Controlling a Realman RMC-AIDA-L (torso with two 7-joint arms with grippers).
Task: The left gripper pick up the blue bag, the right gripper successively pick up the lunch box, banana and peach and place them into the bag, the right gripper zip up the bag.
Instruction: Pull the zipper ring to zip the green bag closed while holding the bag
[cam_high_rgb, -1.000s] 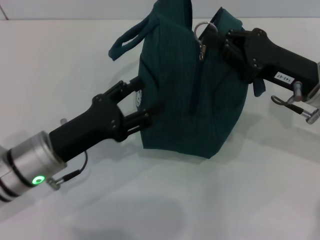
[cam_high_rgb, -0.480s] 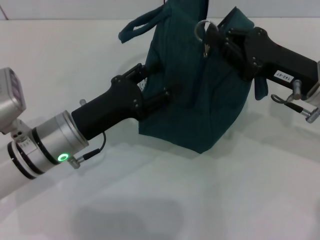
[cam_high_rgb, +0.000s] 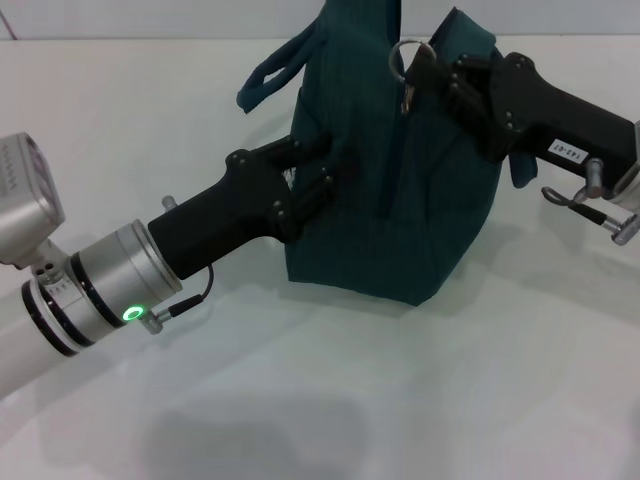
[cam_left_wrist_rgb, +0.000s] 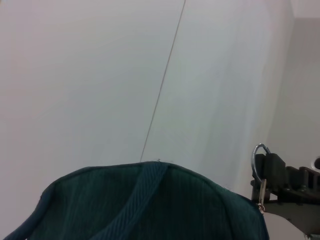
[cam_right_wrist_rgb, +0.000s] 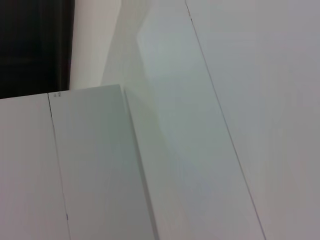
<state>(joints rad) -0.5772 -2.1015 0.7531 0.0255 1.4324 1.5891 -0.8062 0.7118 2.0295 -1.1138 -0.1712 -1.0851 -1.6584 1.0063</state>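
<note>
The white desk (cam_high_rgb: 330, 400) is bare along its near edge. Coming in from the near left corner, the left arm reaches toward the middle of the desk, a green light glowing on its silver wrist ring. The left gripper (cam_high_rgb: 318, 172) is at the left side panel of the blue bag (cam_high_rgb: 400, 210), its two black fingers (cam_high_rgb: 310, 195) set a narrow way apart and pressed into the fabric; the contact itself is hidden in dark shadow, so whether they pinch a fold of the cloth, and how firmly, cannot be told.

The blue bag stands upright near the middle of the desk, its base on the surface, with the zipper line running down the front face. One loop handle (cam_high_rgb: 272, 68) sticks out to the left toward the far edge. In the left wrist view the bag's rounded top and a ribbed strap fill the lower part.

Farther back, from the right edge of the desk, the right arm comes in at the level of the bag's top. The right gripper (cam_high_rgb: 428, 72) has its black fingers closed at the ring-pull zipper (cam_high_rgb: 403, 62); the metal ring stands up just beside the fingertips and its tab hangs down over the fabric
</note>
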